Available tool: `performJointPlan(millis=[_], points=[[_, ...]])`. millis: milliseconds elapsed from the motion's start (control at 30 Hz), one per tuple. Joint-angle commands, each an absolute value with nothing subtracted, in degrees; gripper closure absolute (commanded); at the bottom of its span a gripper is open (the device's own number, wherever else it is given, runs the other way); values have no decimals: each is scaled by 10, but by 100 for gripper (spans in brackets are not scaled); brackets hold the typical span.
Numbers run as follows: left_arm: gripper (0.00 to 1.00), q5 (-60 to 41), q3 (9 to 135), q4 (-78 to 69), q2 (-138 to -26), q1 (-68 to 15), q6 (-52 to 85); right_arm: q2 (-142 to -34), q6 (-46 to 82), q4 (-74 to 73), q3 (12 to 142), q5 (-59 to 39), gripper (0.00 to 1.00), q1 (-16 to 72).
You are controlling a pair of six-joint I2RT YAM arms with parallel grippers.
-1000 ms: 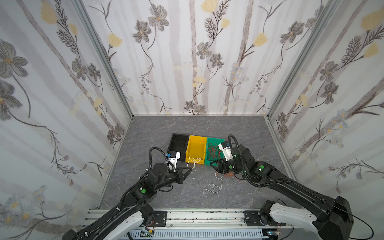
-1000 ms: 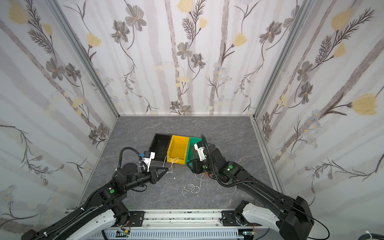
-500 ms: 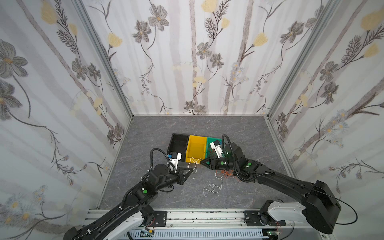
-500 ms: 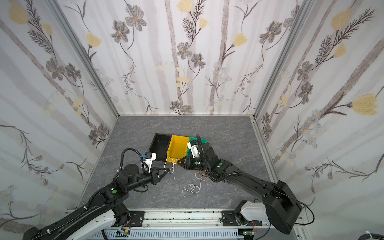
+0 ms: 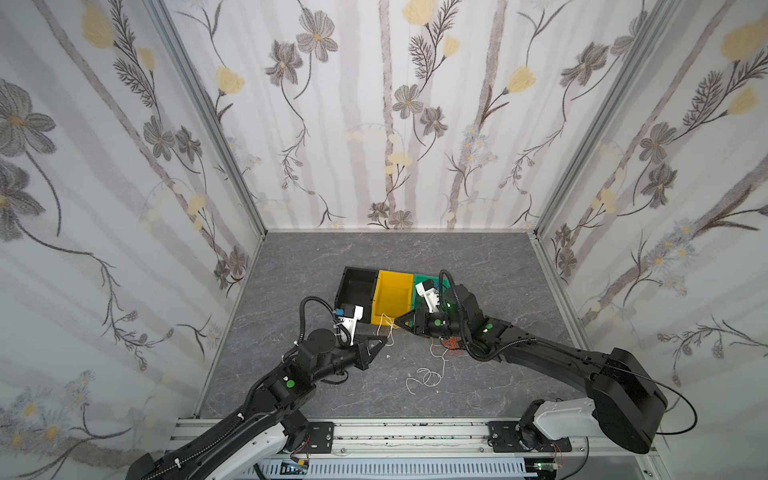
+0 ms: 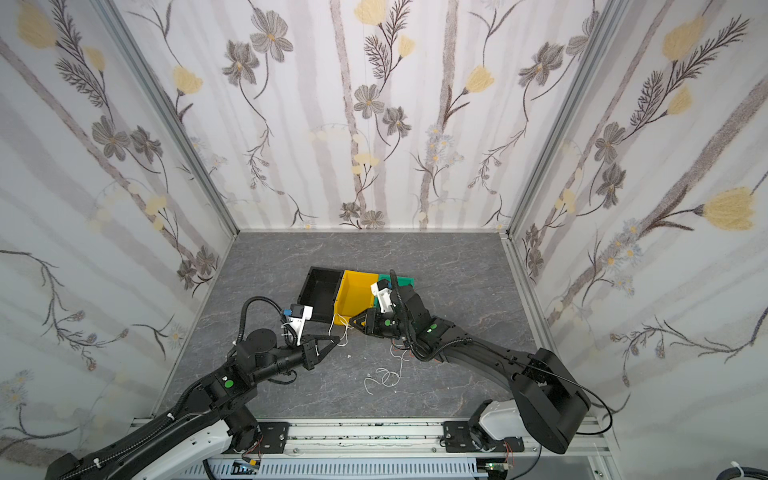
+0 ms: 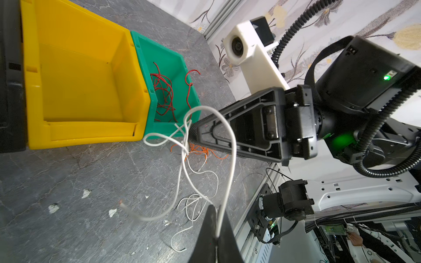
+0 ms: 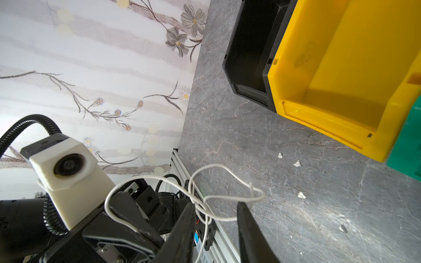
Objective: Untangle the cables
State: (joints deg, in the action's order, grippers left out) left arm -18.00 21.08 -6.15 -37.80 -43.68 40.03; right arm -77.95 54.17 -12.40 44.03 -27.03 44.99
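1. Left gripper (image 7: 215,219): jaws fully closed; pinches one white cable (image 7: 232,148) near its end; the strand rises from the tips in a tall loop toward the opposite gripper.
2. Right gripper (image 8: 216,209): jaws partly apart, clamping nothing; tips set either side of the crossing where that same white cable knots on itself; the strand lies close against one finger.
3. Loose white cables (image 5: 428,376): curled on the grey table (image 5: 291,291), below and behind both sets of tips; whether they join the held strand cannot be told.
4. Orange cables (image 7: 200,150): small heap on the table, directly beneath the right gripper.
5. Red cables (image 7: 164,91): inside the green bin (image 7: 173,59), just beyond the right gripper's tips; one end hooks over the rim; yellow bin (image 7: 79,68) and black bin (image 8: 250,45) alongside, nothing seen in either.
6. Step in hand, judged: the white cable's knot is being worked loose between the two grippers.
7. Next move, judged: close the right jaws on a single strand at the crossing, not both; then draw gently away from the left gripper so the loop opens rather than tightens.
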Motion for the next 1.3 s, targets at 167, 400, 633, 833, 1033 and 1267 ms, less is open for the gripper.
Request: performJointPlan(millis=[167,400,633,833,1033,1267], points=[[99,-166,211,-69,-378,-437,392,-766,530,-91,442,-255,67,451],[99,-165,210,-72,-379,-436,393,-780,545,-122,431,-268,66,451],[99,-176,207,-81,-381,-437,397,-805,563,-169,437,-275,73,450],[99,-183,197,-96,-383,-438,401,-818,569,-181,446,-280,84,451],[99,-184,194,-94,-381,-438,399,-821,571,-185,447,-281,91,450],[98,-150,199,-51,-378,-438,393,-792,537,-123,455,-261,100,450]])
